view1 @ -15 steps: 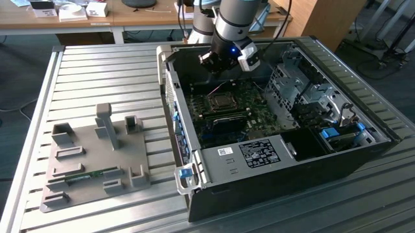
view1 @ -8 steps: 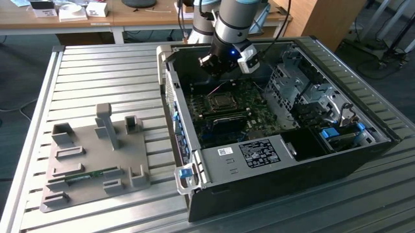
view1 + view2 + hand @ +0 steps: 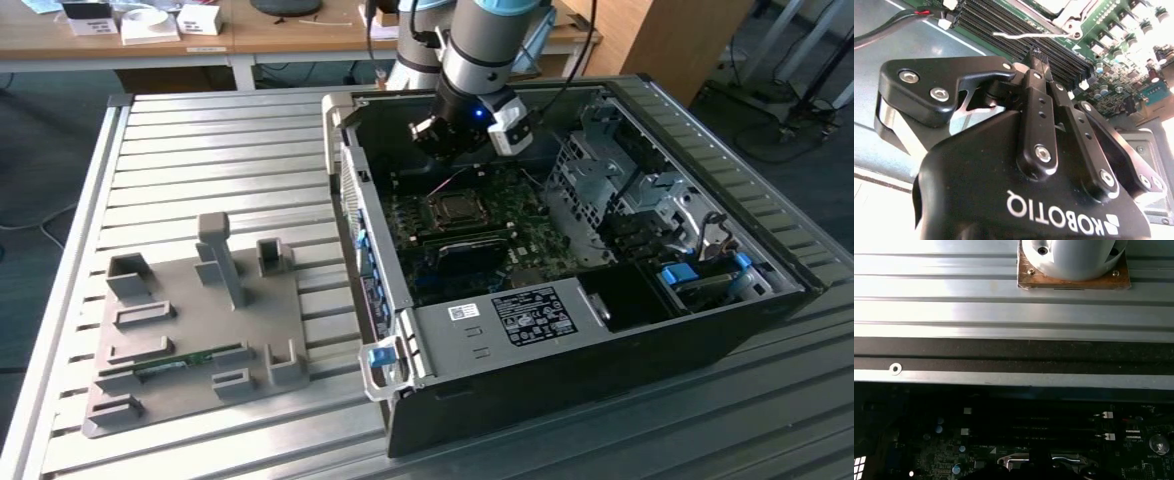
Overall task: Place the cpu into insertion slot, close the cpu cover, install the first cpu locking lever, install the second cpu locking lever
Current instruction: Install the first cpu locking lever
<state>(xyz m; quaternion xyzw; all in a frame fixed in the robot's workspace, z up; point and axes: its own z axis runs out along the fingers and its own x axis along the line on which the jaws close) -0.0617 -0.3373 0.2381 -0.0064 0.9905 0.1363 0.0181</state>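
In the exterior view my gripper (image 3: 458, 155) hangs inside the open grey computer case (image 3: 574, 340), just behind the insertion slot (image 3: 455, 211). A pale square, the cpu (image 3: 457, 208), lies in the slot's middle. In the second wrist view the gripper (image 3: 1037, 54) is shut with nothing visible between its black fingers (image 3: 1036, 105). A thin silvery locking lever (image 3: 1021, 35) runs just beyond their tips. The cpu cover's metal frame (image 3: 1068, 19) lies past the lever. The slot's silvery rim (image 3: 1039, 459) also shows in the first wrist view.
Long black memory slots (image 3: 1004, 22) lie beside the lever. A red and black cable (image 3: 899, 22) crosses the case floor. Drive cages (image 3: 627, 190) fill the case on the exterior view's right. A grey fixture tray (image 3: 200, 330) sits on the slatted table (image 3: 200, 150).
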